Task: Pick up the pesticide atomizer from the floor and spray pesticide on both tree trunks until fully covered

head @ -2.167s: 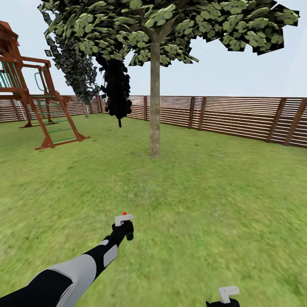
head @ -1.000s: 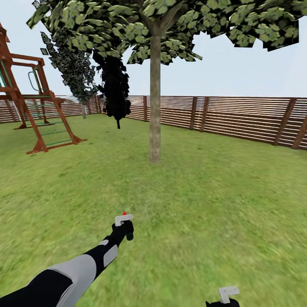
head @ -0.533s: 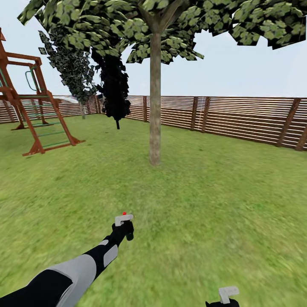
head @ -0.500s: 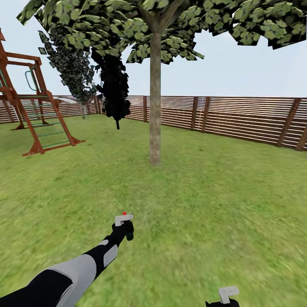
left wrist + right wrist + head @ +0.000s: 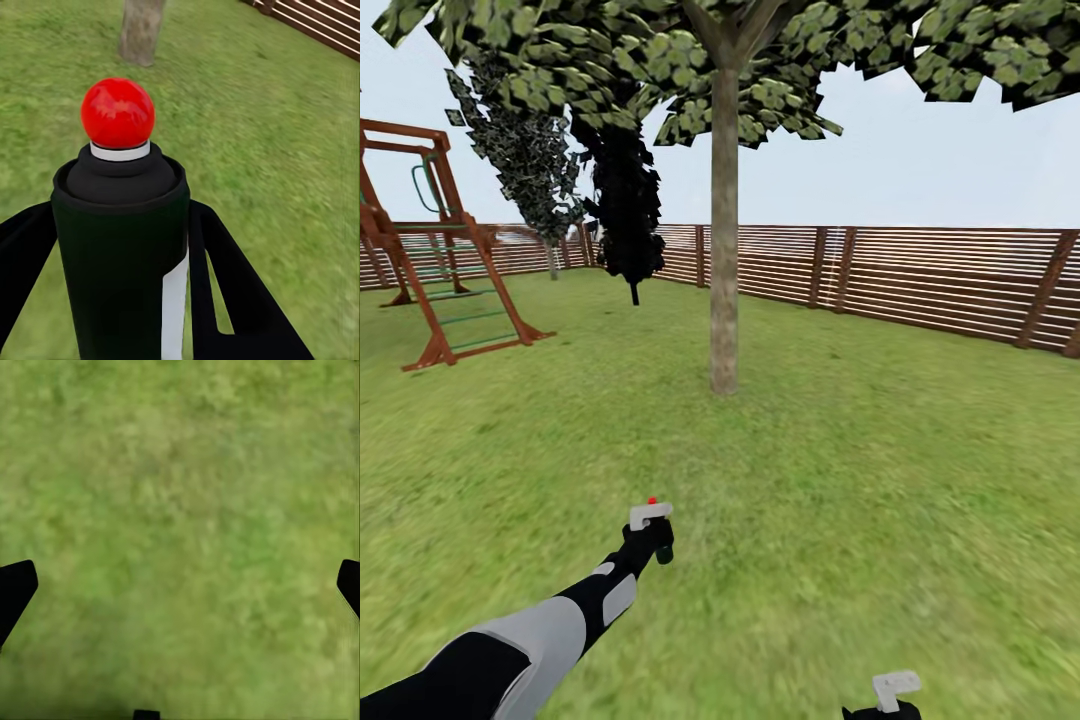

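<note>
- Green lawn (image 5: pixel 880 500) of the garden: runs from the foreground back to a brown horizontal-slat wooden fence (image 5: pixel 920 275) along its far edge.
- Tall tree with a straight grey-brown mottled trunk (image 5: pixel 724 230): stands upright mid-lawn, ahead of the robot and well apart from it; its wide canopy of flat green leaves (image 5: pixel 760 60) spreads across the upper view. The foot of the trunk also shows in the left wrist view (image 5: pixel 141 30). No white specks can be made out on the bark.
- Small dark bottle-shaped pesticide atomizer with a red ball on top (image 5: pixel 120 225): upright, clamped between the two black fingers (image 5: pixel 240 292) of the left gripper. In the head view it sits at the end of the outstretched left arm, red dot uppermost (image 5: pixel 650 514), over the grass and pointed toward the tree.
- Left gripper (image 5: pixel 649 545): clenched on the atomizer.
- Right gripper (image 5: pixel 884 708): at the near edge of the lawn; in the right wrist view its black fingertips (image 5: pixel 15 589) stand wide apart over bare grass, holding nothing.
- Red-brown wooden play tower with a ladder (image 5: pixel 430 270): far left of the lawn, near the fence.
- Narrow dark columnar tree (image 5: pixel 625 200): near the fence, behind and left of the trunk.
</note>
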Available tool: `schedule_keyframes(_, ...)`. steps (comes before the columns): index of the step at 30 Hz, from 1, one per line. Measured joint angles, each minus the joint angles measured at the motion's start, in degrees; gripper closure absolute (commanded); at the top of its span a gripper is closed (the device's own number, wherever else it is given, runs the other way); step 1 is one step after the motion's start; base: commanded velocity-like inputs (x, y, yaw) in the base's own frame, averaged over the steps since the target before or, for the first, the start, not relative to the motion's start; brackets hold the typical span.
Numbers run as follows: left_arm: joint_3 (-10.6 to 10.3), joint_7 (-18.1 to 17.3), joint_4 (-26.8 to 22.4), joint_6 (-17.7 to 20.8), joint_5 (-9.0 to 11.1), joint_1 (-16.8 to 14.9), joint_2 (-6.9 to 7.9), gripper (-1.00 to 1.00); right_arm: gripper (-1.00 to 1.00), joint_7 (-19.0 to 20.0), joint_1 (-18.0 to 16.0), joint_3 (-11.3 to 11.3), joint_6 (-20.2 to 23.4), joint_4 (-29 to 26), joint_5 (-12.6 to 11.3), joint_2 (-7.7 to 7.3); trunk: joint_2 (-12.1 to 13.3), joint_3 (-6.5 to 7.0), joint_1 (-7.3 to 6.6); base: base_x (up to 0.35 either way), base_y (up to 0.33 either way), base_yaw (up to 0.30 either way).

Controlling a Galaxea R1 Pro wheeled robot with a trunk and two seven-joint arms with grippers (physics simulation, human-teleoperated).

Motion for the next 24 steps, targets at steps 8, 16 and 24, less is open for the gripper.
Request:
schedule_keyframes(8,0.0,0.0,0.0,0.0,0.0,0.0,0.00,1.00,-1.00,0.0,0.0,0.0,0.0,0.0,0.0,0.00,0.0,0.00,0.00,0.350,0.000,0.000)
schedule_keyframes(16,0.0,0.0,0.0,0.0,0.0,0.0,0.00,1.00,-1.00,0.0,0.0,0.0,0.0,0.0,0.0,0.42,0.0,0.00,0.00,0.350,0.000,0.000)
schedule_keyframes(24,0.0,0.0,0.0,0.0,0.0,0.0,0.00,1.00,-1.00,0.0,0.1,0.0,0.0,0.0,0.0,0.44,0.0,0.00,0.00,0.350,0.000,0.000)
